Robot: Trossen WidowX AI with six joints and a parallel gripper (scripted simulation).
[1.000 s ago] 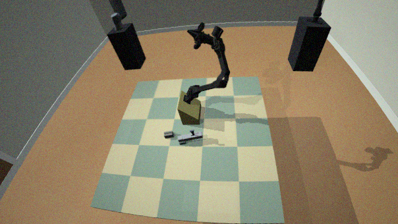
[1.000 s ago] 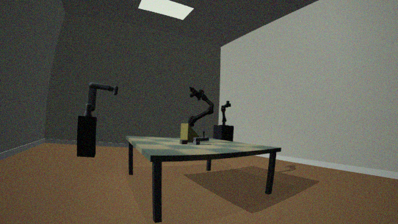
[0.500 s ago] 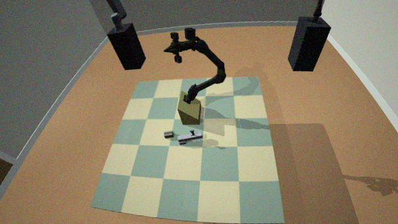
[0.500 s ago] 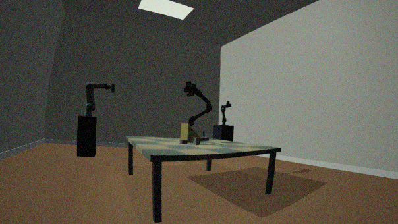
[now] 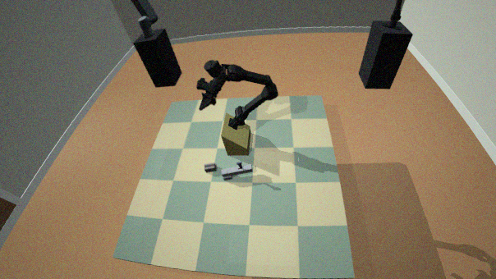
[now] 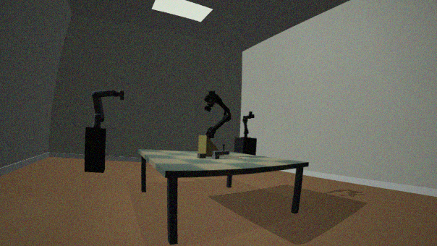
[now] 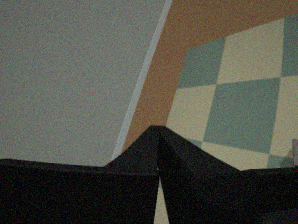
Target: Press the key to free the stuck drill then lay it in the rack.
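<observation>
A long grey fixture (image 5: pixel 231 171) (image 6: pixel 217 155) lies on the checkered table in front of the arm's base. A small dark upright piece (image 5: pixel 240 165) (image 6: pixel 223 147) stands on it. Which parts are the key and the drill is too small to tell. A small grey ribbed block (image 5: pixel 210 167) (image 6: pixel 201 156) sits to the fixture's left in the top view; I cannot tell whether it is the rack. My gripper (image 5: pixel 201 107) (image 6: pixel 208 108) (image 7: pixel 156 132) is shut and empty, its fingertips meeting. It hangs high above the table's back left part, away from the fixture and block.
The arm rises from a yellow wedge-shaped base (image 5: pixel 236 141) (image 6: pixel 202 145) on the table (image 5: pixel 227 203) (image 6: pixel 181 165), just behind the fixture. Two black pedestals (image 5: pixel 158 59) (image 5: pixel 385 55) bearing other arms stand beyond the table's back edge.
</observation>
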